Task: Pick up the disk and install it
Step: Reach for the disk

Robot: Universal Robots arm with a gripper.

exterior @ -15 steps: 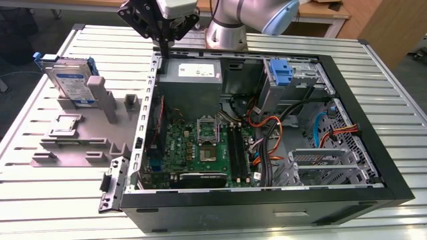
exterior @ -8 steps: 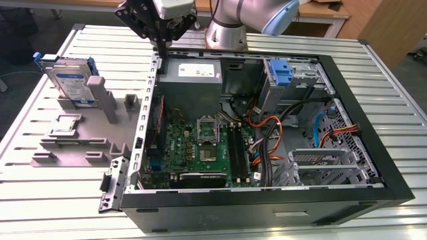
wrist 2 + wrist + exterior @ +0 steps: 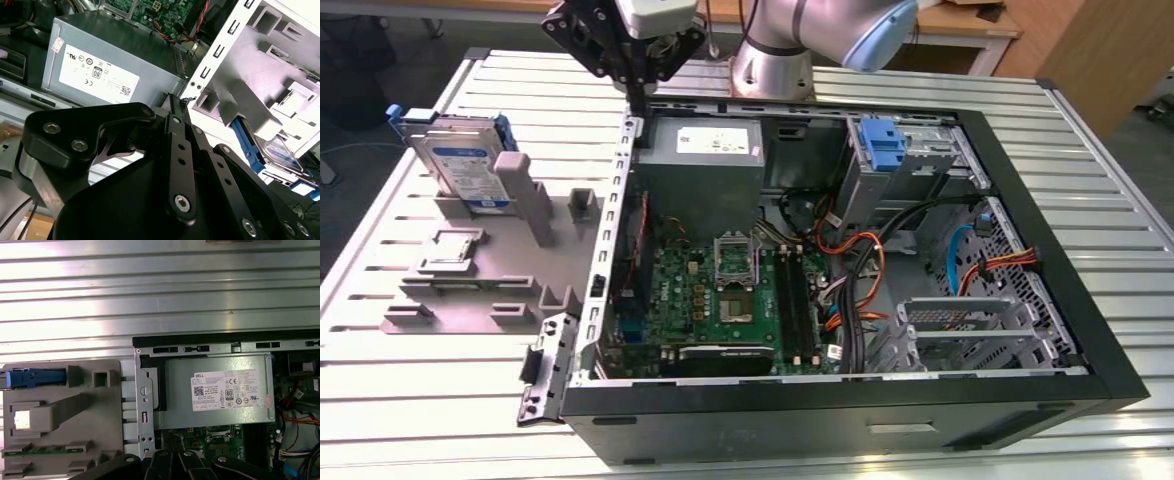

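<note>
The disk (image 3: 460, 160) is a silver drive with a blue-and-white label and blue rails. It stands on edge in a grey holder (image 3: 480, 270) at the exterior view's left, outside the open computer case (image 3: 1067, 300). The second wrist view catches it (image 3: 277, 150) behind the holder's posts, and the first wrist view sees its blue edge (image 3: 35, 377). My gripper (image 3: 638, 98) hangs over the case's rear corner by the power supply, well apart from the disk. Its fingers meet at the tips (image 3: 179, 102), shut with nothing between them.
A grey power supply (image 3: 700, 150) with a white sticker sits in the case just below the gripper. A blue caddy (image 3: 883, 150) stands in the drive cage at the back. Motherboard (image 3: 720, 290) and orange cables (image 3: 854, 250) fill the case floor. Everything rests on a ribbed metal table (image 3: 440, 400).
</note>
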